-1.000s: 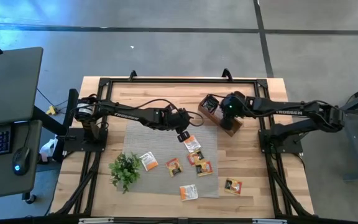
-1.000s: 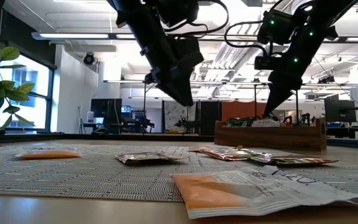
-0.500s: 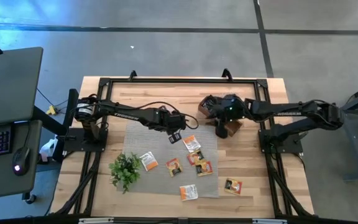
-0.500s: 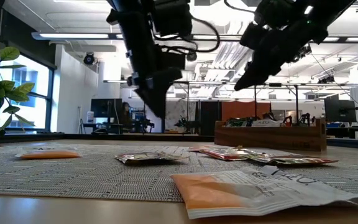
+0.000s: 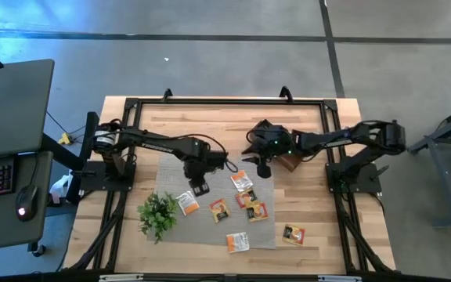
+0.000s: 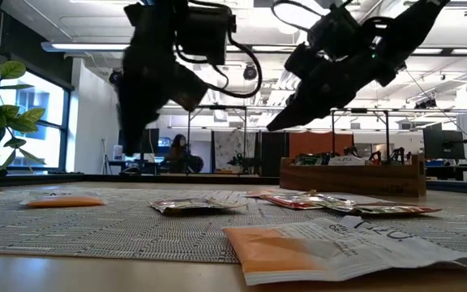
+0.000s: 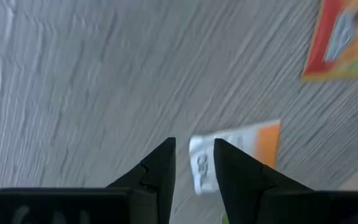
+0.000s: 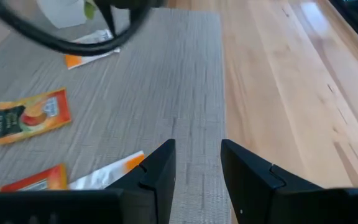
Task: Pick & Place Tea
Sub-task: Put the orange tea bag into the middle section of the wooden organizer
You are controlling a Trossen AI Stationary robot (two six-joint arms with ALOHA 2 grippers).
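Seven tea sachets (image 5: 246, 205) show in the high view, six on the grey woven mat (image 5: 171, 176) and one (image 5: 294, 233) on bare wood off its corner nearest the right arm, with a green plant (image 5: 157, 214) at the mat's opposite near edge and a wooden box (image 5: 285, 159) just beyond the mat; the left gripper (image 5: 200, 188) hangs over the mat just by the sachet nearest the plant (image 5: 186, 202), the right gripper (image 5: 263, 168) over the mat's edge beside the box. Low view: both grippers hang clear above the mat, sachets lying flat. Wrist views: the left gripper's fingers (image 7: 160, 168) stand narrowly apart, empty, over an orange-and-white sachet (image 7: 235, 160); the right gripper's fingers (image 8: 160, 168) likewise part narrowly, holding nothing, above the mat.
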